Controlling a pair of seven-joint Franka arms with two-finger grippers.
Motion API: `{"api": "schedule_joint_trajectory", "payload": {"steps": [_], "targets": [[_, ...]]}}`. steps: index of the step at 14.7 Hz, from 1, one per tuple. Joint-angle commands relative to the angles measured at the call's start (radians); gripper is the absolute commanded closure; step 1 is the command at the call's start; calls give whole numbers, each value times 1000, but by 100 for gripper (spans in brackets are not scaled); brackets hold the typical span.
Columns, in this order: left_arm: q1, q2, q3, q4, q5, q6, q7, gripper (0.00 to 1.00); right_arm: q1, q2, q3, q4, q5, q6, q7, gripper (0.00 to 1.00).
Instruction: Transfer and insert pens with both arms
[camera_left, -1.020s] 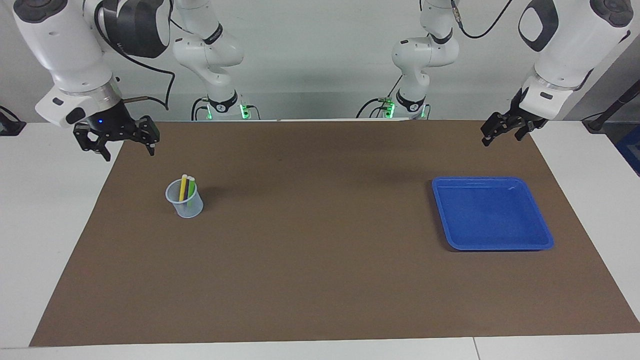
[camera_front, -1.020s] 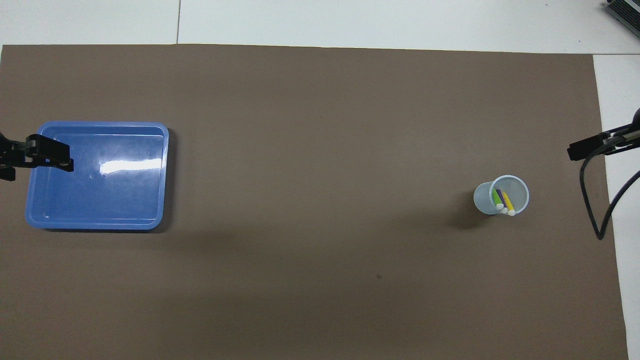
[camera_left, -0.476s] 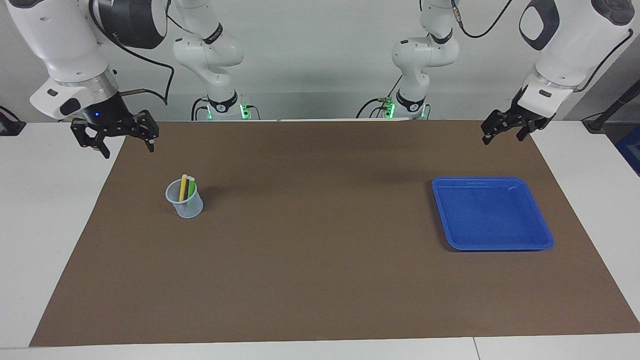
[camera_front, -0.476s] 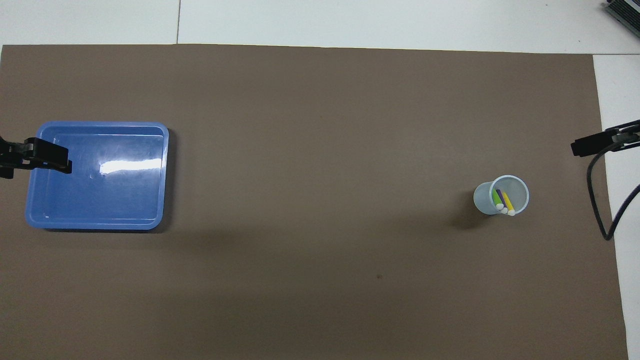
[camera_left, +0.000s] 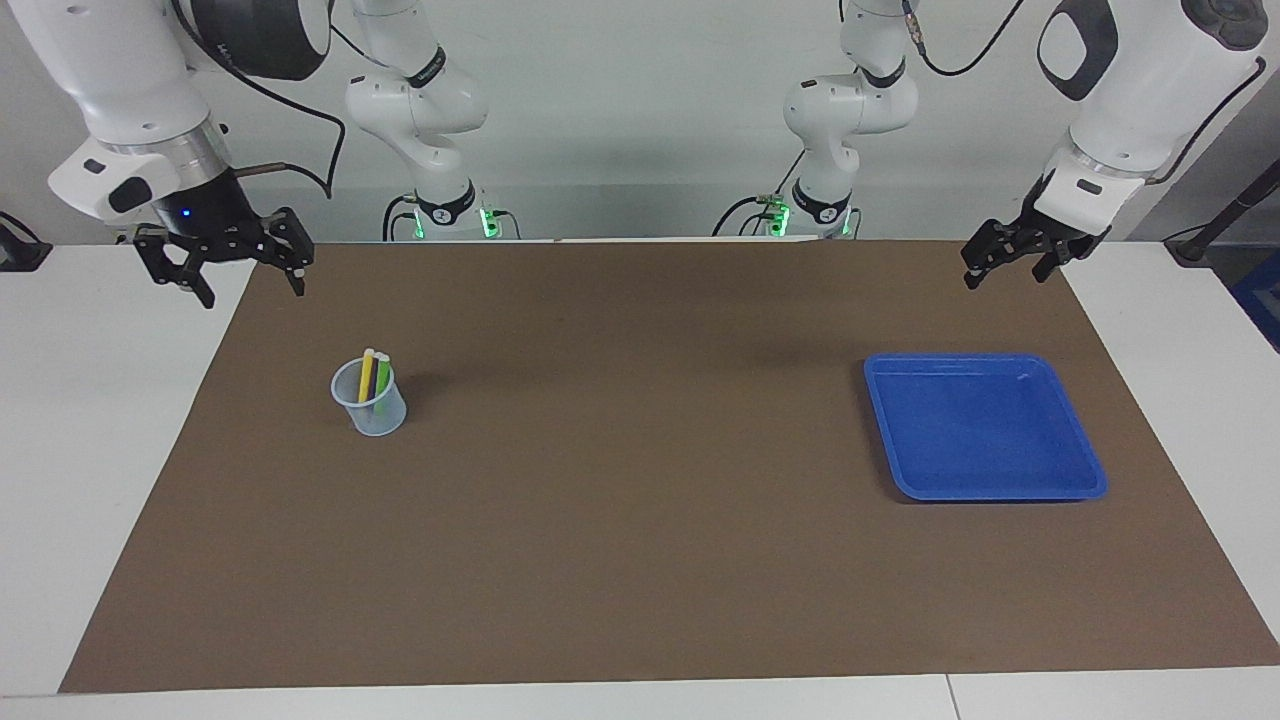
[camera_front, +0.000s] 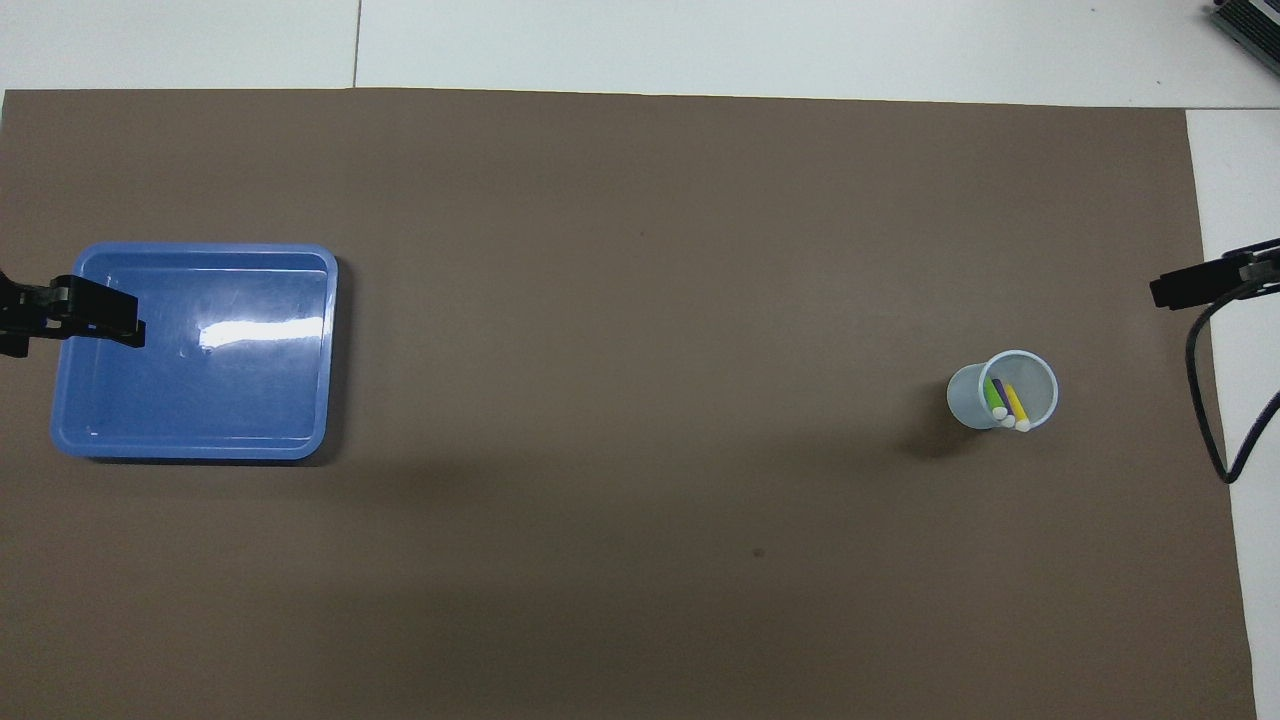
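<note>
Three pens, yellow (camera_left: 365, 376), purple (camera_front: 999, 387) and green (camera_front: 992, 396), stand together in a clear cup (camera_left: 372, 412) on the brown mat, toward the right arm's end of the table. My right gripper (camera_left: 250, 288) hangs open and holds nothing. It is up in the air over the mat's edge at that end, apart from the cup. My left gripper (camera_left: 1005, 273) also hangs open and holds nothing, raised over the mat's edge at the left arm's end. In the overhead view one of its fingers (camera_front: 100, 308) overlaps the tray's edge.
A shallow blue tray (camera_left: 1000, 492) with nothing in it lies on the brown mat (camera_left: 640, 520) toward the left arm's end. A black cable (camera_front: 1198, 400) loops down from the right arm over the mat's edge. White table surrounds the mat.
My right gripper has risen and drawn away from the cup toward its end of the table. The left gripper has stayed still. Pens, cup and tray have not moved.
</note>
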Motion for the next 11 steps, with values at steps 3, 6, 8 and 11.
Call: {"api": "schedule_joint_trajectory", "payload": {"steps": [3,6,8,11], "targets": [[-5,-13,3,-5,-13,-1,14,0,-17,-3,2,8,54,-38,-22,0],[-5,-14,1,-5,-13,-1,14,0,-15,-3,-1,8,50,-34,-20,0],[-4,-14,1,-6,-13,-1,14,0,-15,-3,-1,8,50,-32,-20,0],[-4,-14,1,-6,-13,-1,14,0,-15,-3,-1,8,47,-31,-20,0]]}}
